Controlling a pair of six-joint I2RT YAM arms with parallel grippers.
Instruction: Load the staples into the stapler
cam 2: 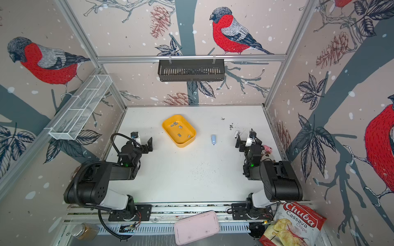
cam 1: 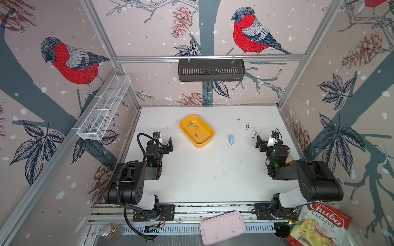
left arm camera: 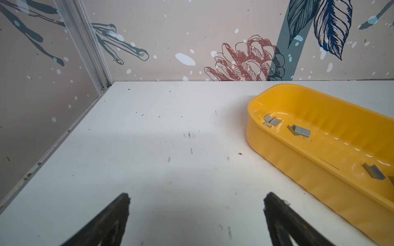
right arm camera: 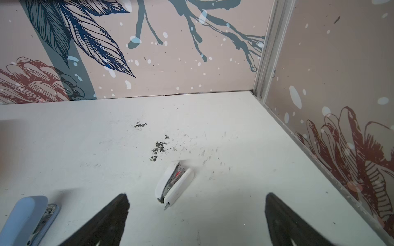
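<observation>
— Your left wrist view?
— The staples (left arm camera: 301,132) in the yellow tray (left arm camera: 277,170); my left gripper (left arm camera: 197,199) gapes empty beside it.
— And the right?
— Right of the tray, blue stapler (right arm camera: 27,217) and white stapler (right arm camera: 174,184), tiny in both top views; my right gripper (right arm camera: 197,199) is spread, empty.

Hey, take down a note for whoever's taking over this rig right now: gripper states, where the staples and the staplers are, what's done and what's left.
Left gripper: open and empty, over the bare table beside the yellow tray.
Right gripper: open and empty, just short of the white stapler, which lies on its side.
Staples: short grey strips lying loose in the tray.
Blue stapler: on the table between the tray and the white one.
Done: nothing yet. No strip has been picked and neither stapler is held.
Left: pick a strip, open a stapler, load it, close it.
</observation>
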